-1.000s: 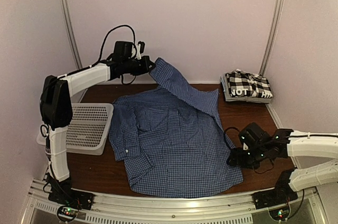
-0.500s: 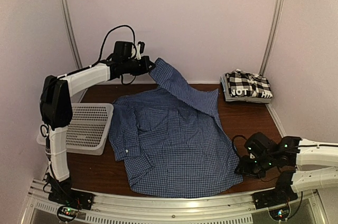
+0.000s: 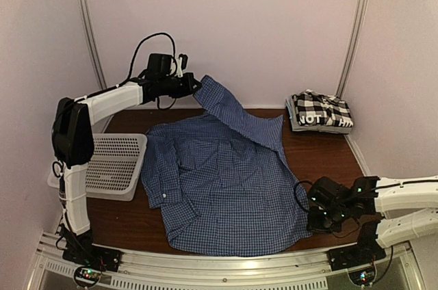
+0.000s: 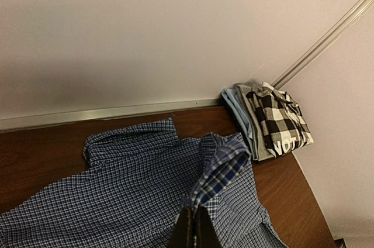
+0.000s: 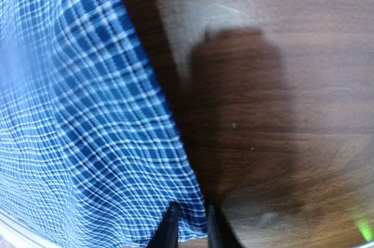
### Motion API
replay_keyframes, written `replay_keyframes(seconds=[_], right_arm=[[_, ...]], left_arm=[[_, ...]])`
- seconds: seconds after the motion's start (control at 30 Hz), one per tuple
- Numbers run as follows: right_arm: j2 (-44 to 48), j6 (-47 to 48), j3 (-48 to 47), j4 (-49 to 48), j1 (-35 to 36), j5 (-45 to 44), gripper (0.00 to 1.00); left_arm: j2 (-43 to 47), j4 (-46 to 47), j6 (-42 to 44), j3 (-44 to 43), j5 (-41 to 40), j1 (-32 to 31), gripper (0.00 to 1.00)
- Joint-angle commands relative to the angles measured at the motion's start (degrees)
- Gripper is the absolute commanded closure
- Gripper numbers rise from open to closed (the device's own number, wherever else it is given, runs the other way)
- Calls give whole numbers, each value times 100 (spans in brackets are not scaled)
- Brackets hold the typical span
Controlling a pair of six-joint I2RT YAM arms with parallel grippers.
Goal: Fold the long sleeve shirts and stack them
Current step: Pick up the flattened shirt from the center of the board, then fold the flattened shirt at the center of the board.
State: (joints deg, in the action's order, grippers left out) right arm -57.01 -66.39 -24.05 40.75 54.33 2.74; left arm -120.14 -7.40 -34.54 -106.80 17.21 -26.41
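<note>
Blue shirt (image 3: 226, 187) lies spread flat mid-table, collar far, hem near, so its long axis runs far to near. One sleeve (image 3: 222, 102) is up off the table (image 3: 321, 153) at the back.

Left gripper (image 3: 195, 87) is clamped on that sleeve's end and holds it high at the back left; the cloth hangs from it down to the shoulder.

Right gripper (image 5: 191, 207) sits low at the near right corner, right at the shirt's side edge. The shirt lies to its left, bare wood to its right. Jaws stand nearly together with the hem edge in the gap. I can't tell whether the cloth is actually pinched or just sitting between the fingers.

My read is that the next move turns on this edge. It runs roughly in line with my right fingers, so I think a clean bite needs the fingers astride it, not alongside. The right arm is much the nearer one to that corner; the left is busy at the far end.

Check shirt (image 3: 320, 111) is folded in the far right corner, well apart from both grippers. Paler folded layers show under it; I can't tell whether they're separate garments.

Count:
- Shirts: two, one blue and one check.
- Basket (image 3: 116, 160): one, left of the blue shirt.
- Grippers: two.
</note>
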Motion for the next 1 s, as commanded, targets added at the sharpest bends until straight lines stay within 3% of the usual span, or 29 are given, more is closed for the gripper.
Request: replay_keyframes(seconds=[0.0,0.17,0.3,0.6,0.97], right_arm=[[-33,-58,-347,558,113,-353,89],[44,26,-1135,1127,168,-732,100],[-251,326,-1832,1152,403,-759,100],[-2032,1175,-2915,366,1182,-82,100],[-3211,1677,-3269,-898,1212,877,100]], left_arm=[[-69,230,88,-201,50,55,100],[-35,270,106,-321,10,57,100],[35,274,111,-384,-75,118,100],[436,326,93,-19,-119,472,100],[793,240,163,390,-226,809,100]])
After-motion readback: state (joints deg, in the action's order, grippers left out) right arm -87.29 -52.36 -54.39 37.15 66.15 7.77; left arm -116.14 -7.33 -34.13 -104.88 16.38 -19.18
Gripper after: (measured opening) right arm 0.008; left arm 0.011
